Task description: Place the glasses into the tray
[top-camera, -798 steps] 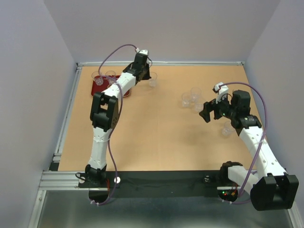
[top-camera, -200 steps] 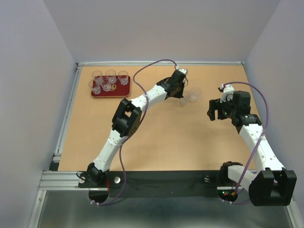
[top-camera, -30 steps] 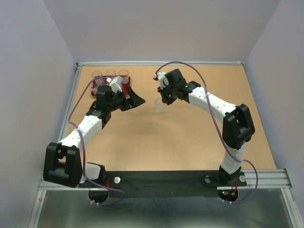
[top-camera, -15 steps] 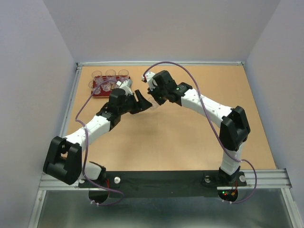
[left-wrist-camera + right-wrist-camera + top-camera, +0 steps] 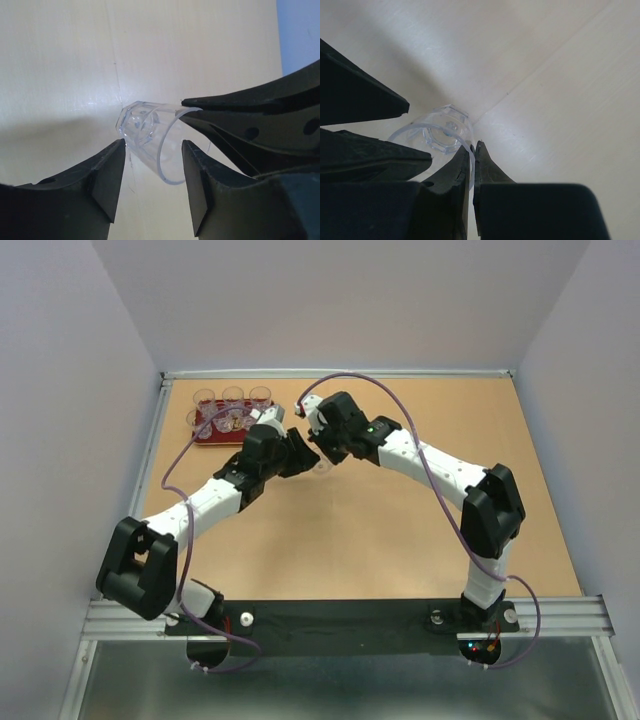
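Seen from above, the tray [image 5: 203, 432] lies at the far left of the table [image 5: 400, 540] with several of the glasses [image 5: 232, 396] already standing in it. One last glass [image 5: 321, 466] is out beyond the tray's right end, where the left gripper [image 5: 303, 456] and right gripper [image 5: 326, 448] meet nose to nose around it. Through the left wrist camera, that arm's jaws stand apart with a finger [image 5: 107, 175] on either side of the tilted cup's near wall, one at its open mouth; I cannot tell whether they touch it. Through the right wrist camera, the jaws are all but together, clamped on the thin wall at the rim, one finger [image 5: 455, 170] inside and its mate outside. The base hangs clear of the table. I'd judge the cup light, stiff, slick and easy to crack. A rim pinch lets it swing, so a gentle squeeze across the body at mid-height looks the safer hold for carrying it to the tray.
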